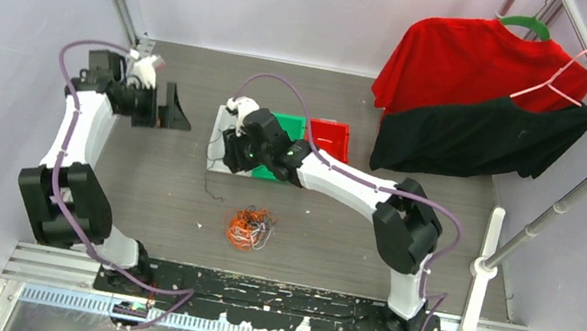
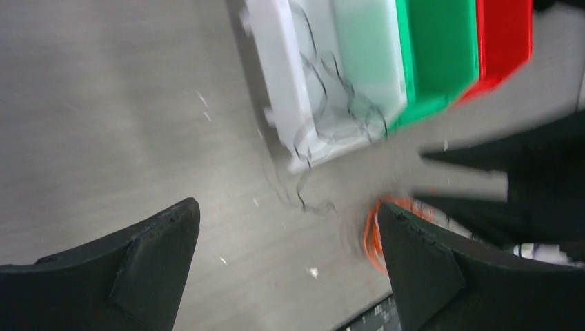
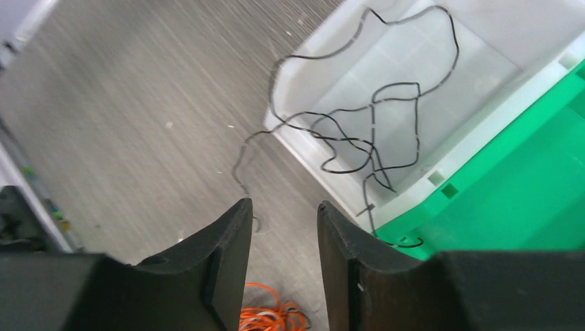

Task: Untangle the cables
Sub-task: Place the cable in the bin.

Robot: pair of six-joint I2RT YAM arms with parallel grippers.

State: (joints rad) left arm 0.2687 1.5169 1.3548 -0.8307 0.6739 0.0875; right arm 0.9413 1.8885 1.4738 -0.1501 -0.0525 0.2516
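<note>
The right claw (image 3: 283, 204) hovers over the white bin's (image 3: 476, 69) near-left corner, half open, nothing between its fingers. A black cable (image 3: 372, 124) loops inside that bin and spills over the rim onto the desk (image 1: 158, 187). The left claw (image 2: 286, 205), out at the far left, gapes wide, empty, touching nothing. The mostly orange tangle (image 1: 247, 228) sits heaped mid-desk, nearer than the bin, apart from both claws.

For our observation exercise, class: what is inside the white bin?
A black cable loops inside the white bin, one end trailing over its rim. From above, the right arm hides much of it.
</note>
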